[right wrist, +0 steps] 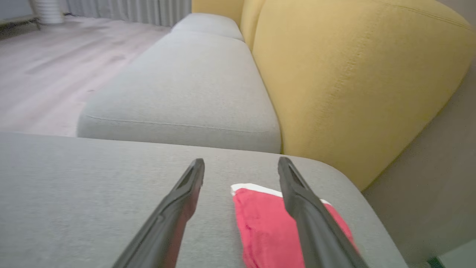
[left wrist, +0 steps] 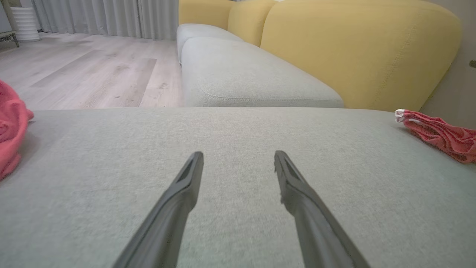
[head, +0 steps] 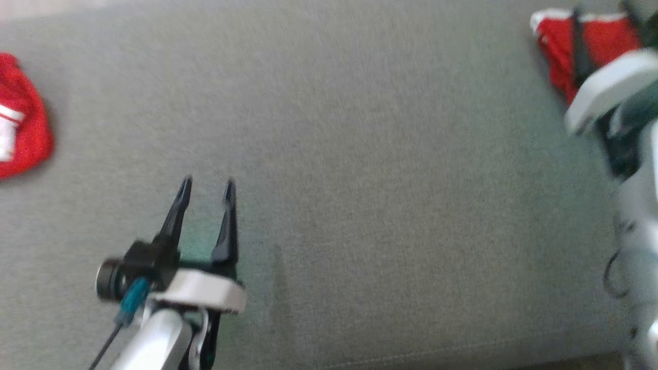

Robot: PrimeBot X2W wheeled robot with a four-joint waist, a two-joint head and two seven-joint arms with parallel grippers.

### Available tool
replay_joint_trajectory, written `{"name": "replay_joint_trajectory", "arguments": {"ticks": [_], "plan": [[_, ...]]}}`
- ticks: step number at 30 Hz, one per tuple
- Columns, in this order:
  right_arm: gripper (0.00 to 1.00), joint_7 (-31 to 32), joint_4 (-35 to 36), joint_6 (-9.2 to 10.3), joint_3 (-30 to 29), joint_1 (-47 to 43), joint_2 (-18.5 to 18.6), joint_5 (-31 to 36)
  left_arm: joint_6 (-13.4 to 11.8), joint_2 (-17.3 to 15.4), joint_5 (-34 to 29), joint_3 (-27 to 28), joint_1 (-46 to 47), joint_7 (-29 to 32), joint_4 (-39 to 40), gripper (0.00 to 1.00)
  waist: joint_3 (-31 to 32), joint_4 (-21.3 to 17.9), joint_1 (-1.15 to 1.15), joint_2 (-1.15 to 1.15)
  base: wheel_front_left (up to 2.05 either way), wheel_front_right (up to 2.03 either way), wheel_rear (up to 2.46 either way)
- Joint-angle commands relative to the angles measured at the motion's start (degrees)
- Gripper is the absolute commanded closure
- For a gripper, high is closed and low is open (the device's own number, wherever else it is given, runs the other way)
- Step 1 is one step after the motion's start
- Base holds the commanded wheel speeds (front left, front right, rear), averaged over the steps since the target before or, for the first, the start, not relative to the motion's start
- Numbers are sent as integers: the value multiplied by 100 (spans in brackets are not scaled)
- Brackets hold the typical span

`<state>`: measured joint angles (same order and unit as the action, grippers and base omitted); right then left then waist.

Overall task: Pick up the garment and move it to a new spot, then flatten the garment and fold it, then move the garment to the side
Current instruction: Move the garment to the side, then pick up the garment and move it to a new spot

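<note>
Lying at the far right corner of the grey cushion (head: pixel 360 154), close to the yellow backrest (right wrist: pixel 353 74), the red garment (right wrist: pixel 260 223) is a low, flat bundle with a white trim along its far edge. The right gripper (right wrist: pixel 241 162) hangs just above it with its two dark fingers spread wide and nothing between them. In the right wrist view one finger crosses over the red fabric while the other stands over bare cushion just beside the garment's edge; whether that finger touches the cloth cannot be told. In the head view the garment (head: pixel 611 38) sits at the top right, partly behind the pale right forearm. The left gripper (head: pixel 208 181) is low over the middle of the cushion, its fingers also spread apart and empty, well away from the garment, which the left wrist view shows as a wrinkled strip (left wrist: pixel 442 136) at the cushion's right end. A second red cloth (head: pixel 20 123) with a white patch lies crumpled at the cushion's left edge, well apart from both grippers. Beyond the cushion runs another grey seat (left wrist: pixel 241 70) along the backrest, with pale wood floor (left wrist: pixel 74 67) and grey curtains (left wrist: pixel 111 16) behind.
</note>
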<state>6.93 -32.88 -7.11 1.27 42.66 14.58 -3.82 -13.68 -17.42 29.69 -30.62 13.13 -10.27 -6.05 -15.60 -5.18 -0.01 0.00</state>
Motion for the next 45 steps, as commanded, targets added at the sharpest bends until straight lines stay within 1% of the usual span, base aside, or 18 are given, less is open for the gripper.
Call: {"name": "replay_joint_trajectory", "arguments": {"ticks": [1, 6, 9, 12, 15, 18, 21, 24, 28, 32, 45], "plan": [[0, -134, 276, -37, 121, -178, -112, -57, -56, -122, 75, 296, -88, -105, 76, 0, 597, 203, 1, 0, 0, 0, 0], [0, -439, 569, -37, 149, -1086, -476, -26, -135, -168, 309, 482, -614, -215, -107, 0, 1226, 376, 1, 0, 0, 0, 0], [0, -542, 746, -37, 68, -1507, -657, 30, -165, -182, 372, 512, -845, -242, -143, 0, 1439, 441, 1, 0, 0, 0, 0], [0, -653, 1109, -37, -73, -2176, -914, 133, -217, -195, 451, 542, -1165, -269, -144, 0, 1665, 529, 1, 0, 0, 0, 0], [0, -719, 1561, -37, -226, -2845, -1085, 295, -258, -199, 509, 573, -1410, -299, -107, 0, 1803, 597, 1, 0, 0, 0, 0], [0, -777, 2008, -37, -311, -3498, -1159, 332, -293, -192, 552, 584, -1619, -320, -59, 0, 1901, 635, 1, 0, 0, 0, 0], [0, -868, 2359, -37, -201, -4081, -1167, 4, -315, -183, 587, 585, -1779, -336, -17, 0, 1963, 663, 1, 0, 0, 0, 0], [0, -904, 2531, -37, -44, -4510, -1168, -234, -325, -171, 615, 583, -1891, -348, 6, 0, 2008, 676, 1, 0, 0, 0, 0], [0, -864, 2679, -37, 176, -4833, -1169, -356, -334, -148, 647, 582, -1973, -360, 1, 0, 2060, 690, 1, 0, 0, 0, 0], [0, -836, 2771, -37, 305, -4964, -1170, -437, -306, -124, 656, 554, -1950, -365, -38, 0, 2078, 710, 1, 0, 0, 0, 0], [0, -818, 2841, -37, 383, -4993, -1170, -430, -321, -158, 640, 503, -1861, -331, -48, 0, 2043, 770, 1, 0, 0, 0, 0]]}}
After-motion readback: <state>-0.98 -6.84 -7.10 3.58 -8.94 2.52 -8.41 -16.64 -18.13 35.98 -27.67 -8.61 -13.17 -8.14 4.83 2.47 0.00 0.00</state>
